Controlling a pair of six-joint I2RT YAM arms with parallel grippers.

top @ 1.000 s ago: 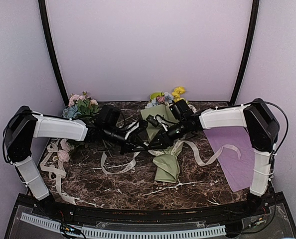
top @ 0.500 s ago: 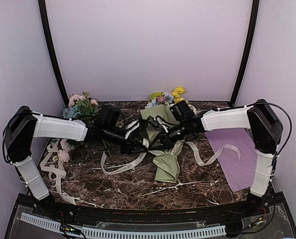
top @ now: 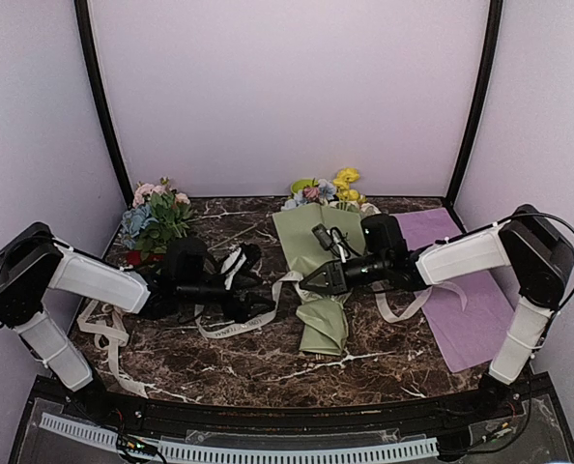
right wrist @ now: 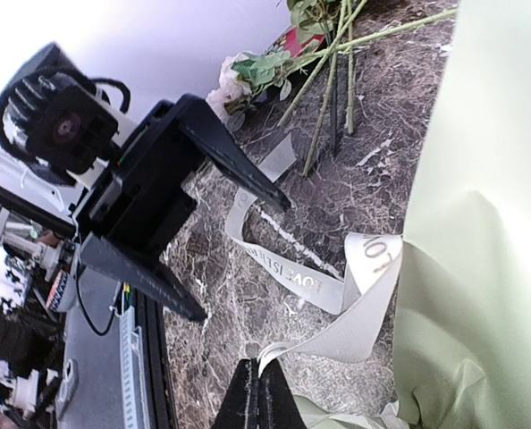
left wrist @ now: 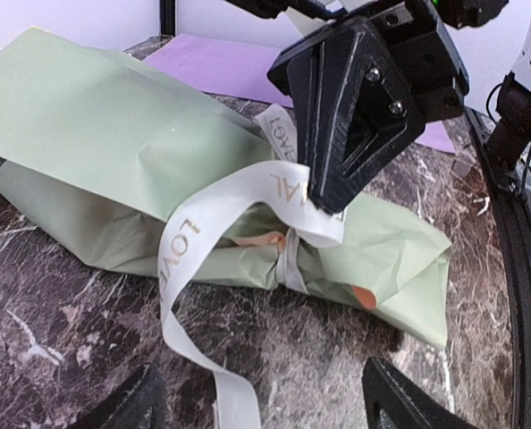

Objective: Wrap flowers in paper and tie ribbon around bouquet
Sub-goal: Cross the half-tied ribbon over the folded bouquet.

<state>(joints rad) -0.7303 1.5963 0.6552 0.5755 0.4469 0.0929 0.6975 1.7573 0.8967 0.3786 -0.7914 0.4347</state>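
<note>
Left wrist shows the right pincer closed on the ribbon above the bouquet, at the middle of the worktop; the left pincer gapes open.

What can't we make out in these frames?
Top view: where the ribbon circles the bouquet, hidden under the right end effector.
Left wrist view: whether that wrap is knotted; the ribbon's own loop covers it. Its loose end runs off the bottom edge.
Right wrist view: most of the bouquet, cut off by the right edge.
</note>
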